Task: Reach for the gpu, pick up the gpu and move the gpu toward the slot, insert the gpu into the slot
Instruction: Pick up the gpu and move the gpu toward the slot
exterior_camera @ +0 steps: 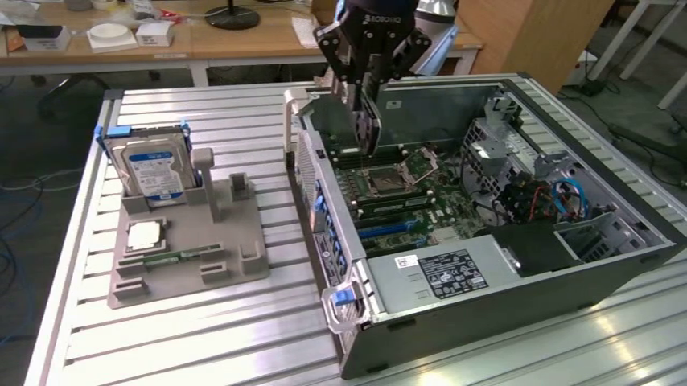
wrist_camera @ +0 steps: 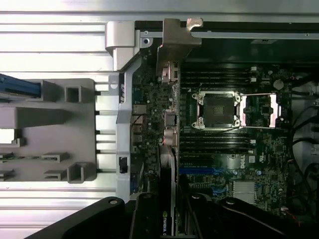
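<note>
My gripper [exterior_camera: 365, 87] is shut on the gpu [exterior_camera: 368, 121], a thin dark card that hangs edge-down from the fingers over the open computer case [exterior_camera: 504, 277]. The card's lower edge is well above the motherboard [exterior_camera: 413, 193], near the case's rear wall and beside the CPU socket [exterior_camera: 384, 181]. In the wrist view the gpu [wrist_camera: 169, 164] appears edge-on with its grey metal bracket [wrist_camera: 177, 42] at the far end, and the gripper [wrist_camera: 169, 211] clamps its near end. A blue expansion slot [exterior_camera: 388, 228] [wrist_camera: 198, 171] lies on the board beside the card.
A grey fixture [exterior_camera: 231, 257] stands on the slatted table at the exterior view's left. It carries a blue-and-white hard drive [exterior_camera: 156, 169], a CPU chip [exterior_camera: 145, 235] and a green memory strip [exterior_camera: 172, 257]. Drive cages and cables [exterior_camera: 536, 193] fill the case's right side.
</note>
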